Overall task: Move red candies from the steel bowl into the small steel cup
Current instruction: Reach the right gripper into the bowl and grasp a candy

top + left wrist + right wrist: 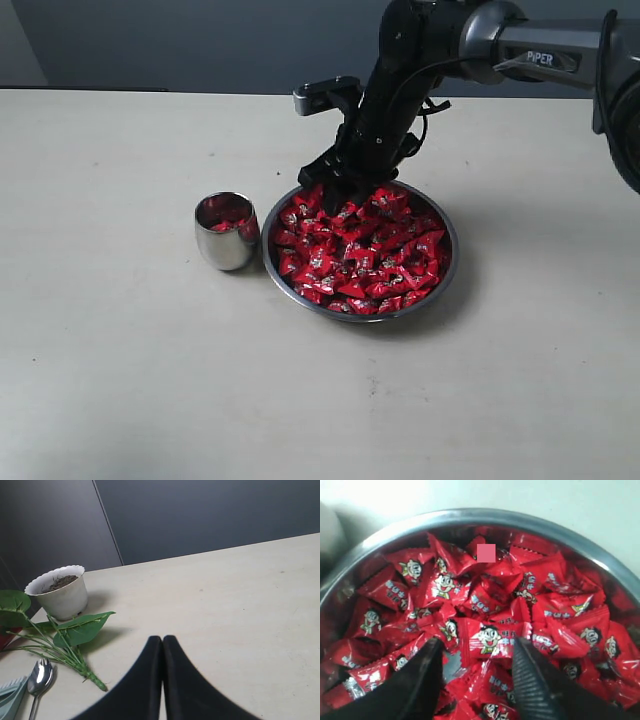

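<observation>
Table (150, 390): bare in the foreground, nothing between the camera and the 2 steel vessels.
Small steel cup (227, 252): upright just left of the bowl, almost touching its rim, so any carry is short. Red shows inside it, though I cannot tell candies from reflection.
Steel bowl (452, 262): heaped nearly to the rim, so a pick needs no deep reach.
Red candies (362, 252): piled loose and overlapping, with shiny wrappers that look slippery.
Right gripper (476, 652): here's the action! It dips in at the bowl's far side with its jaws apart, 1 finger (427, 675) on each side of a single wrapper (the one with the cartoon face). It's not clamped, and it straddles so that closing should catch just that piece.
Right arm (400, 70): slants steeply down from the upper right, keeping the fingers pointed into the heap.
Left gripper (162, 642): out of the exterior view, fingers pressed together on nothing, parked over bare table near a white pot (62, 597), leaves (82, 627) and a spoon (40, 676).
Judgement: the next step is to close on the candy and lift it to the cup.
</observation>
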{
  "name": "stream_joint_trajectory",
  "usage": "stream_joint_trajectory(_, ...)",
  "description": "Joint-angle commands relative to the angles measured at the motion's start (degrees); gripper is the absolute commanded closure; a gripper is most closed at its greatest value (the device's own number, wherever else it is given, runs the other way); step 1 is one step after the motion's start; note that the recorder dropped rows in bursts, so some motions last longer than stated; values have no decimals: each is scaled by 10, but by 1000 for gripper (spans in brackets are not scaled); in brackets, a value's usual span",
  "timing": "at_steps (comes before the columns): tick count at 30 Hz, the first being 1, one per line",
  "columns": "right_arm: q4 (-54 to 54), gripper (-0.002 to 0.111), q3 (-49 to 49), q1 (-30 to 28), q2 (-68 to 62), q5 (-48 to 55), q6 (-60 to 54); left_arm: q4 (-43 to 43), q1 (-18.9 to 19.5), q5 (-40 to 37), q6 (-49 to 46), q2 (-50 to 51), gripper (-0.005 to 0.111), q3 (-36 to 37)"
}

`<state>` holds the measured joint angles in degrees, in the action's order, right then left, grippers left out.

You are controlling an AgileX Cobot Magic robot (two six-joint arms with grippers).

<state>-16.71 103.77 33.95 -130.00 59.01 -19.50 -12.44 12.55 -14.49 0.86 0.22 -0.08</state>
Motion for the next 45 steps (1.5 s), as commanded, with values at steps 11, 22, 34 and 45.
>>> stream_joint_trajectory(11,19,75,-1,-1,-18,-22,14,-3,-2,8,2,-2,106,1)
stream_joint_trajectory(22,29,105,-1,-1,-13,-11,40,-3,-2,8,2,-2,106,1)
stream_joint_trajectory(34,8,67,-1,-1,-24,-18,40,-3,-2,8,2,-2,106,1)
stream_joint_trajectory(45,-3,108,-1,-1,-11,-14,45,-3,-2,8,2,-2,106,1)
